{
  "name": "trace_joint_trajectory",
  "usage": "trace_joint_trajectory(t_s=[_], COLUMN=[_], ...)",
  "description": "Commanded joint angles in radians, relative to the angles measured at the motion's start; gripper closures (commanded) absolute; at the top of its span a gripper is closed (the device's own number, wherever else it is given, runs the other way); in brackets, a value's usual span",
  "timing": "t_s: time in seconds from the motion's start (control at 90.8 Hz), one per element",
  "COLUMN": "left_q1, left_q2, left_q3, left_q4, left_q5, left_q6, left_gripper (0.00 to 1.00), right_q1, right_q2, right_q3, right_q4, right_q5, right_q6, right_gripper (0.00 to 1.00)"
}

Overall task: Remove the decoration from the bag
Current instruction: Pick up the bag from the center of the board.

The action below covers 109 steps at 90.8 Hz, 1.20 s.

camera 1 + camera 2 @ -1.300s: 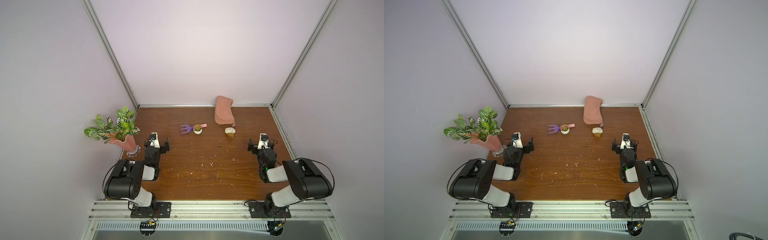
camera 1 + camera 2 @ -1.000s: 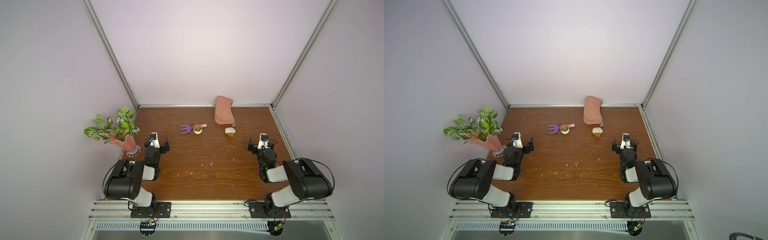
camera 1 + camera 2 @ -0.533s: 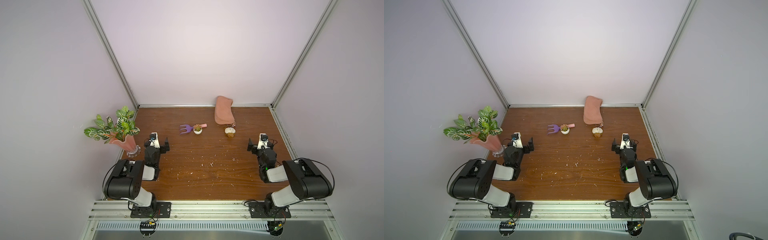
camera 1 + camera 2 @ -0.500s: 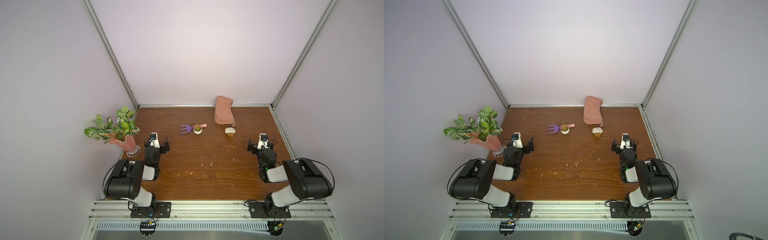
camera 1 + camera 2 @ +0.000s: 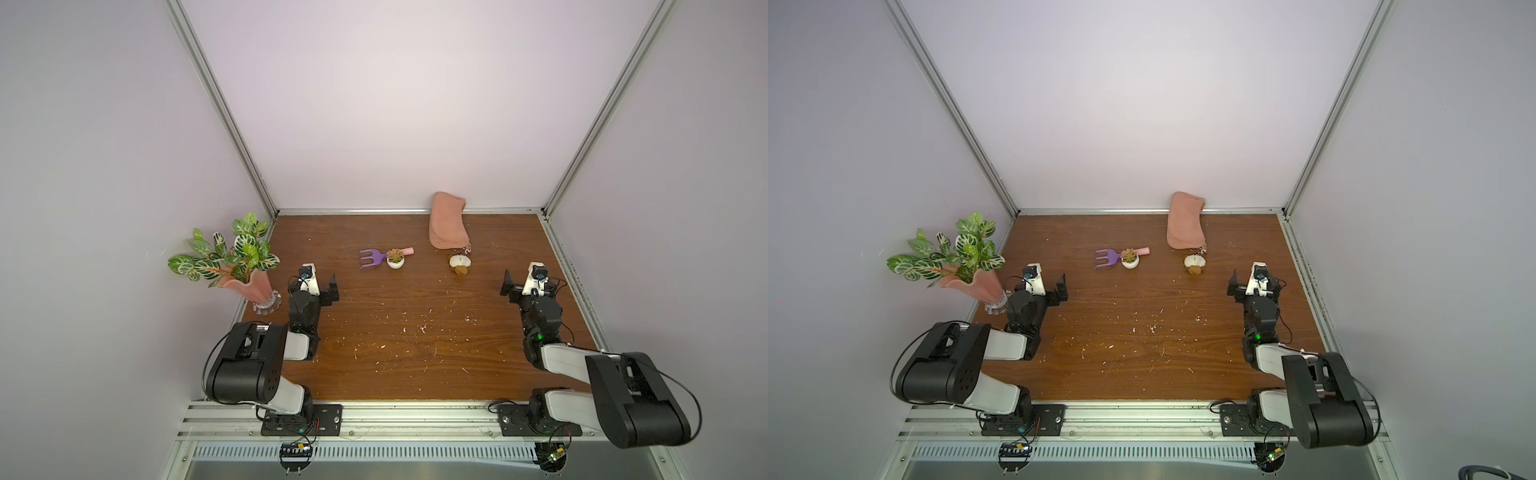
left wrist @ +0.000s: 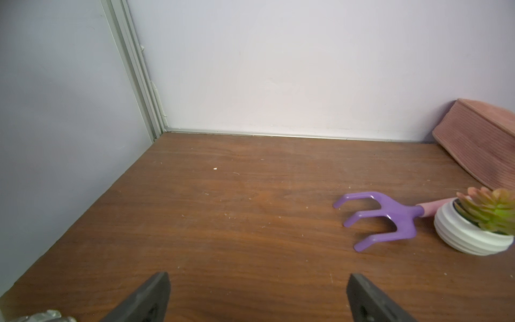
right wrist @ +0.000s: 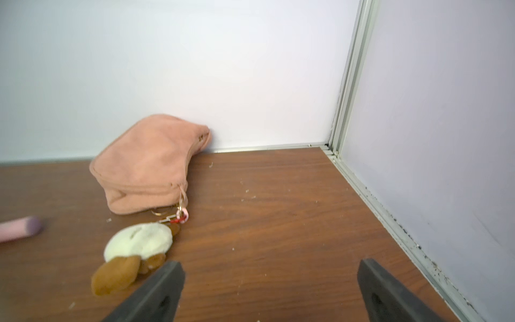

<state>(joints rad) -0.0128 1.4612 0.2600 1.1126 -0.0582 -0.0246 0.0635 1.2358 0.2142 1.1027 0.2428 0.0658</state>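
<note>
Pale lilac walls [image 5: 395,104] close in a brown wood-grain counter [image 5: 415,299] flecked with small white crumbs. At the front edge, the left arm [image 5: 249,365] and right arm [image 5: 615,390] sit folded low, one at each side. Both sets of jaws are spread wide and hold nothing. In each wrist view only bare counter lies between the dark fingers [image 6: 150,301].

A pink vase of striped green leaves [image 5: 245,286] stands by the left wall, just beside the left arm.

The bag [image 5: 446,226] lies at the back, right of the middle. Its long axis runs from back to front, and its far end touches the back wall. Its zipper-pull end points toward the arms, as the right wrist view [image 7: 145,167] shows.

A purple rake [image 5: 371,258] lies left of the bag with its prongs pointing left. A small succulent in a white pot [image 5: 395,259] stands against its handle.

The decoration [image 5: 460,264] lies on the counter just in front of the bag's near end. Small rings and a reddish loop [image 7: 181,217] join it to the zipper pull. Its cream part is nearest the bag and its brown part points forward. It is near the right jaws, to their left and apart from them.
</note>
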Motion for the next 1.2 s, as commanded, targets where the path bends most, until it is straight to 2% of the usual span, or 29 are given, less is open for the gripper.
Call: trace_joint_trajectory(t_s=[0.0, 0.077, 0.187, 0.33, 0.44, 0.539, 0.727, 1.189], left_q1=[-0.008, -0.031, -0.079, -0.095, -0.099, -0.109, -0.140, -0.215], left_q2=[-0.090, -0.149, -0.222, -0.227, -0.181, -0.156, -0.105, -0.023], left_q3=[0.080, 0.114, 0.216, 0.438, 0.541, 0.565, 0.602, 0.662], left_q4=[-0.155, -0.211, -0.390, -0.752, -0.903, -0.914, -0.913, -0.892], left_q5=[-0.040, -0.074, -0.099, -0.065, 0.004, 0.073, 0.115, 0.182], left_q6=[0.011, 0.010, -0.024, -0.206, -0.339, -0.437, -0.548, -0.604], left_gripper=[0.01, 0.01, 0.01, 0.01, 0.01, 0.01, 0.01, 0.01], right_q1=[-0.006, -0.009, -0.010, -0.011, -0.011, -0.010, -0.010, -0.008], right_q2=[-0.066, -0.092, -0.043, 0.123, 0.269, 0.391, 0.568, 0.925], right_q3=[0.049, 0.091, 0.205, 0.405, 0.567, 0.711, 0.905, 1.215], right_q4=[-0.120, -0.196, -0.283, -0.410, -0.481, -0.551, -0.633, -0.651], right_q5=[-0.021, -0.051, -0.199, -0.335, -0.433, -0.489, -0.544, -0.684], right_q6=[0.144, 0.280, 0.353, 0.421, 0.462, 0.477, 0.497, 0.593], right_gripper=[0.00, 0.00, 0.01, 0.05, 0.12, 0.13, 0.18, 0.34])
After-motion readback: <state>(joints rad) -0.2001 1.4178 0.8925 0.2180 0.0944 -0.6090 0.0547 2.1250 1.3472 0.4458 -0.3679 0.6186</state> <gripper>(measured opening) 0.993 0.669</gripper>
